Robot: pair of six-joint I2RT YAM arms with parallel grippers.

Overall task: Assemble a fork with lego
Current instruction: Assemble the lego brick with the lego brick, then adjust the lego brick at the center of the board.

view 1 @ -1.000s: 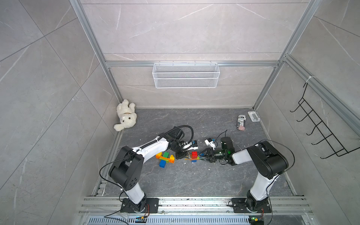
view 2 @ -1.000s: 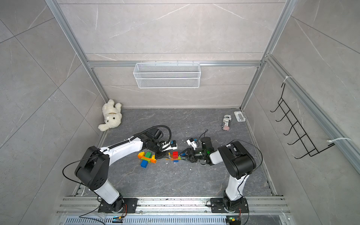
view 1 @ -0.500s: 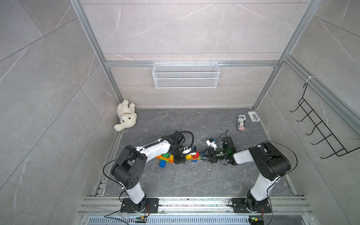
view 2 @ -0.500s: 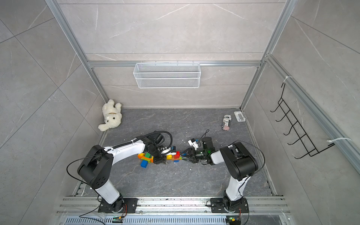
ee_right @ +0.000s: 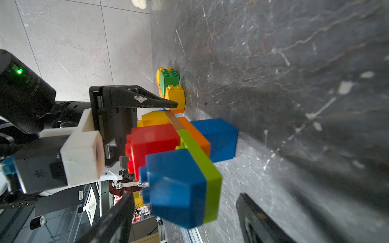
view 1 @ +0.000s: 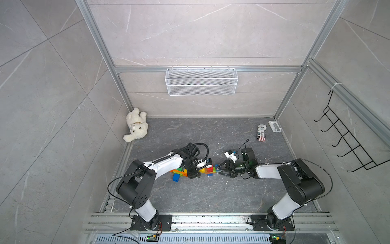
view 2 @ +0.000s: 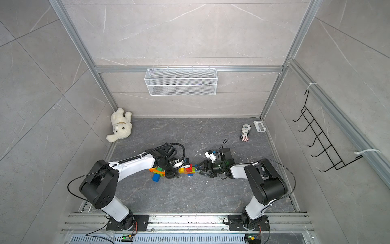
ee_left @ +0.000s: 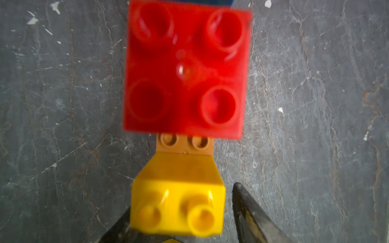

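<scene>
Lying between them, the lego assembly (view 1: 209,169) has the left gripper (view 1: 199,170) at its 9 o'clock and the right gripper (view 1: 219,170) at 3 o'clock, both with jaws parted and slack around it.

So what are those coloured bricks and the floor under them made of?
The lego bricks look like glossy moulded plastic: bright colours, highlights on the studs. The floor looks like matte dark stone or stone-look tile, veined; which, I cannot tell.

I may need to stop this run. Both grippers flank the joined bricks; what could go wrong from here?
One finger of the left gripper seems to touch the yellow brick; backing off may drag the joined bricks. The right gripper straddles the blue brick; a skewed retreat may snag it. The other bricks beside the left gripper could get knocked.
</scene>
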